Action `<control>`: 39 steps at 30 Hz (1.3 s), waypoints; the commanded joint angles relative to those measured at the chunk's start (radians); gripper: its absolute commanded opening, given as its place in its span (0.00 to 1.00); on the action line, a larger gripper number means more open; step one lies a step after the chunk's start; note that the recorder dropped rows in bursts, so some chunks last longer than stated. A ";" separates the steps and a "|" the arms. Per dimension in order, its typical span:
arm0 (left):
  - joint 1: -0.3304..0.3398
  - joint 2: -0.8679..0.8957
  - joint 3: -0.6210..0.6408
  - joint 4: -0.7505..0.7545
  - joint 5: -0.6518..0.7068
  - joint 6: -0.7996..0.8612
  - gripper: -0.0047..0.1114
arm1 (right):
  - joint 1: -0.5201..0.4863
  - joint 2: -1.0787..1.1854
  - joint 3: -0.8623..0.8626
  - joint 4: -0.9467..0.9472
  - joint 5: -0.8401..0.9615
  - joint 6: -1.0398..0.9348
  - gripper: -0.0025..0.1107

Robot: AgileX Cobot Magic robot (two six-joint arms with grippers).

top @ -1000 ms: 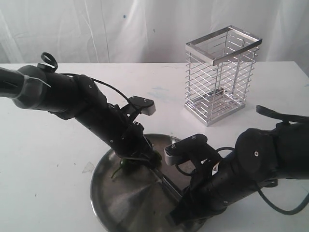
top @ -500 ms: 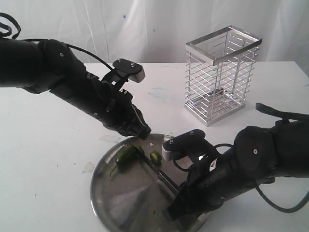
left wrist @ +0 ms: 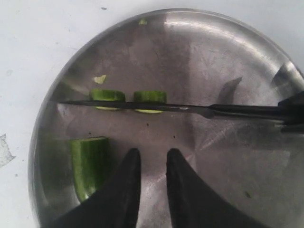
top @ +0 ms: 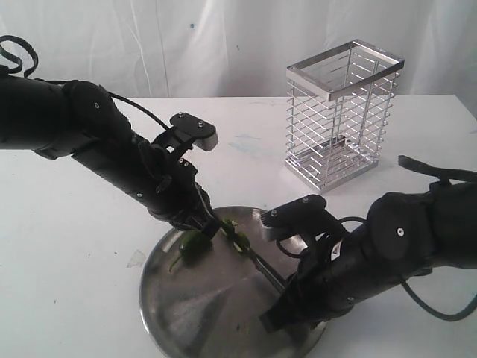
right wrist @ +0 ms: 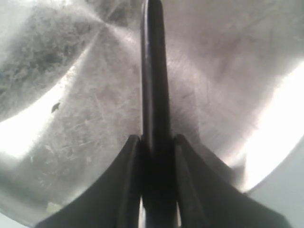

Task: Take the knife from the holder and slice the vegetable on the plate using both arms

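vegetable point(top: 195, 243) on plate point(top: 186, 317), knife point(top: 257, 261) across (holder point(top: 339, 115) behind)

Right fingers point(right wrist: 128, 180) hide the handle of the blurred knife point(right wrist: 153, 95).

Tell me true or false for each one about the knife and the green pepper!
1. The knife sits in the wire basket. False: the right gripper holds it over the plate.
2. The pepper is cut into pieces. True: two slices and a bigger piece.
3. The left gripper squeezes the bigger piece. False: that piece lies beside the gripper, and nothing is between its fingers.
4. The slices lie on the plate. True.
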 commanded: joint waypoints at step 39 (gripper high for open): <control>0.003 -0.255 0.007 -0.006 0.123 -0.058 0.40 | 0.042 0.023 0.004 0.054 -0.117 0.044 0.31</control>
